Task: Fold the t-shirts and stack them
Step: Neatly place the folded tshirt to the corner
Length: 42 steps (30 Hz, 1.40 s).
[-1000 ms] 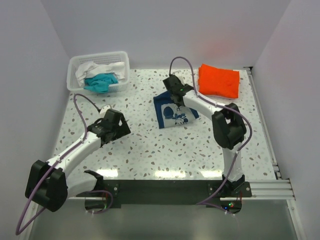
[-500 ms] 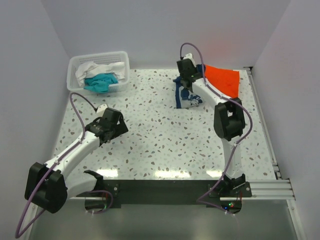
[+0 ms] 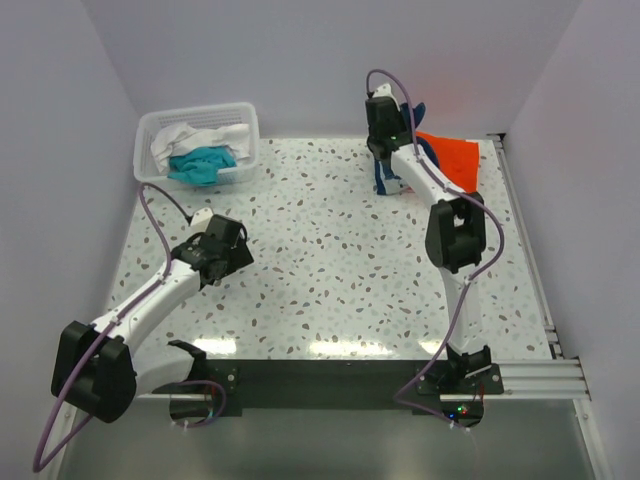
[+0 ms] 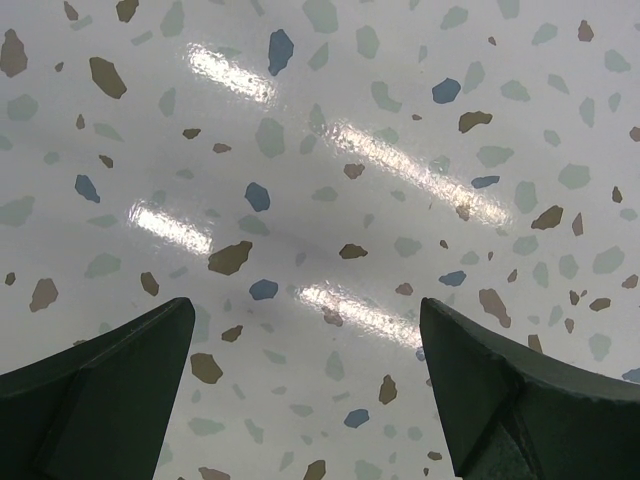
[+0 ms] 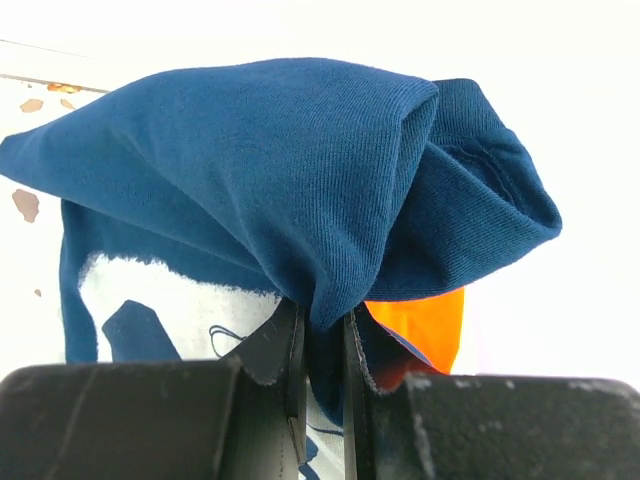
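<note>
My right gripper (image 3: 393, 128) is shut on the navy blue t-shirt (image 5: 250, 170), pinching a fold of it and holding it up at the far right of the table, over the left edge of the folded orange t-shirt (image 3: 455, 158). The navy shirt (image 3: 387, 180) hangs down from the gripper (image 5: 322, 330), its white print showing. Orange cloth (image 5: 420, 325) shows just behind it. My left gripper (image 3: 228, 248) is open and empty low over the bare table; its fingers (image 4: 110, 380) stand wide apart. A teal t-shirt (image 3: 203, 163) and a white t-shirt (image 3: 180, 137) lie in the basket.
A white slatted plastic basket (image 3: 248, 135) stands at the far left corner. The speckled table (image 3: 320, 270) is walled at the back and sides, with a rail (image 3: 525, 240) along its right edge.
My right gripper has lifted the navy shirt off the table middle and carried it back and right, up over the orange shirt. My left arm has shifted slightly.
</note>
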{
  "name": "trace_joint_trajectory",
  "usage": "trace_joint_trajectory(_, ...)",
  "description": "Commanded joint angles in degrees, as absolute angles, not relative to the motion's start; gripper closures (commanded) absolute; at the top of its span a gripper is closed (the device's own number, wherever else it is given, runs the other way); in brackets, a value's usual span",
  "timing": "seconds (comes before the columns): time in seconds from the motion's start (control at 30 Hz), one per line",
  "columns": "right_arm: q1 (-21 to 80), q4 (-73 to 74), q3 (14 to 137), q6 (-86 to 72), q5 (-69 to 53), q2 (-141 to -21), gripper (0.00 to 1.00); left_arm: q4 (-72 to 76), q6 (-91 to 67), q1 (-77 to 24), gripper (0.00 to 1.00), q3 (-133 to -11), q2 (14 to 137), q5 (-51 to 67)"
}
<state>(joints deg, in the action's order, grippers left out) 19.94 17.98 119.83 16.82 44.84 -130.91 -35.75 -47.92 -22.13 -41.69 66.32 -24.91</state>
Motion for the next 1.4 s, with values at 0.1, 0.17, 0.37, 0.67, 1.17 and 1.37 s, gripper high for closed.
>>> trace_joint_trajectory(0.1, 20.0, 14.1, 125.2, 21.5, 48.9, -129.4, 1.00, -36.1, -49.4, -21.5, 0.00, -43.6, 66.2, -27.1)
trace_joint_trajectory(0.17, 20.0, 14.5, 125.5, 21.5, 48.9, -128.5, 1.00, -35.9, -49.4, -21.5, 0.00, -43.4, 66.2, -27.1)
trace_joint_trajectory(0.37, 19.7, 17.7, 126.6, 19.3, 46.7, -126.0, 1.00, -35.7, -49.4, -21.5, 0.00, -43.3, 66.9, -26.9)
trace_joint_trajectory(0.67, 19.5, 22.0, 127.6, 15.9, 42.5, -122.2, 1.00, -35.7, -49.2, -21.5, 0.00, -43.4, 67.4, -26.6)
trace_joint_trajectory(1.17, 18.4, 25.8, 128.0, 13.4, 39.0, -119.5, 1.00, -35.3, -49.0, -21.5, 0.00, -43.3, 67.4, -26.3)
trace_joint_trajectory(1.37, 16.3, 25.7, 126.1, 12.2, 38.0, -119.2, 1.00, -35.2, -49.1, -21.5, 0.00, -43.3, 67.6, -26.4)
